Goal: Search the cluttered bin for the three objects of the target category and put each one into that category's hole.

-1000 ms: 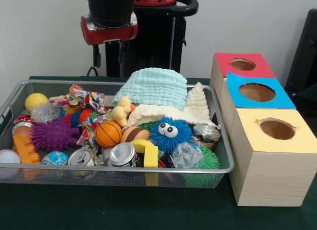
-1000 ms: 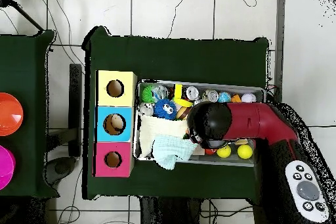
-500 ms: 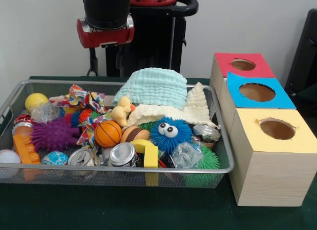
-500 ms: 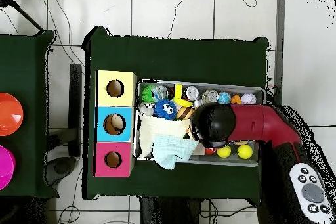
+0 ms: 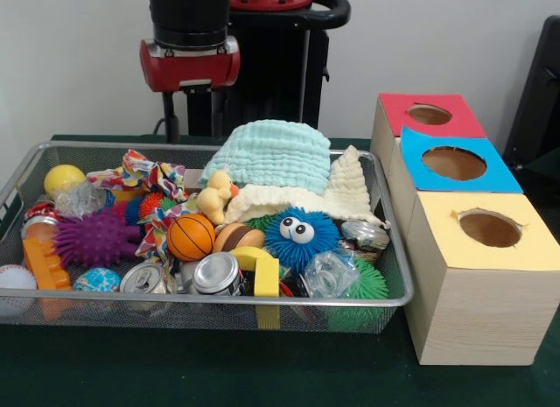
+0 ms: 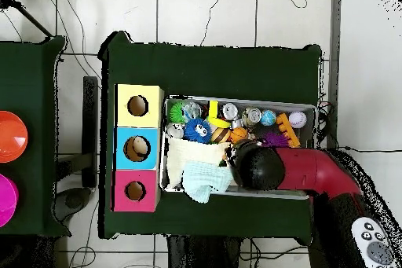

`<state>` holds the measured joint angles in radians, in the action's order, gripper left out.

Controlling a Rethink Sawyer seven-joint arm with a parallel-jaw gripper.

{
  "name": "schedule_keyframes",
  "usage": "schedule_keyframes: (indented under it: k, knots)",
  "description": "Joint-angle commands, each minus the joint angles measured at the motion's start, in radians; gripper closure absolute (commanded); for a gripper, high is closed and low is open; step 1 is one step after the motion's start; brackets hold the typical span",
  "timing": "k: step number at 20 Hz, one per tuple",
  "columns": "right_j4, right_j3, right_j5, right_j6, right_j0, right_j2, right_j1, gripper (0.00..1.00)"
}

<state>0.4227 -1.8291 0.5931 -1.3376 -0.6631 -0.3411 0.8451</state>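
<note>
While above bin (image 5: 385,298), claw (image 5: 190,118) empty.

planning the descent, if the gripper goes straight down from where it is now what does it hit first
Probably the multicolored rope toy at the back of the wire bin. The gripper points down over the back part of the bin, close to that far rim, though depth is unclear, so I can't rule out that it meets the rim instead.

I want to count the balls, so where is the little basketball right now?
In the front view the basketball lies left of the bin's middle, between the purple spiky ball and the brown ball, just behind the cans.
</note>
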Motion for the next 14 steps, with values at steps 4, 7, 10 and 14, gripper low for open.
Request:
schedule_keyframes:
  k: [4, 7, 10, 14]
  knots:
    - [-0.080, -0.093, -0.030, -0.167, 0.051, -0.006, -0.011, 0.00]
    - [-0.099, -0.106, -0.024, -0.200, 0.078, 0.022, -0.006, 0.00]
    - [-0.114, -0.118, -0.028, -0.220, 0.101, 0.047, 0.006, 0.00]
    - [-0.122, -0.102, -0.049, -0.219, 0.114, 0.071, -0.003, 0.00]
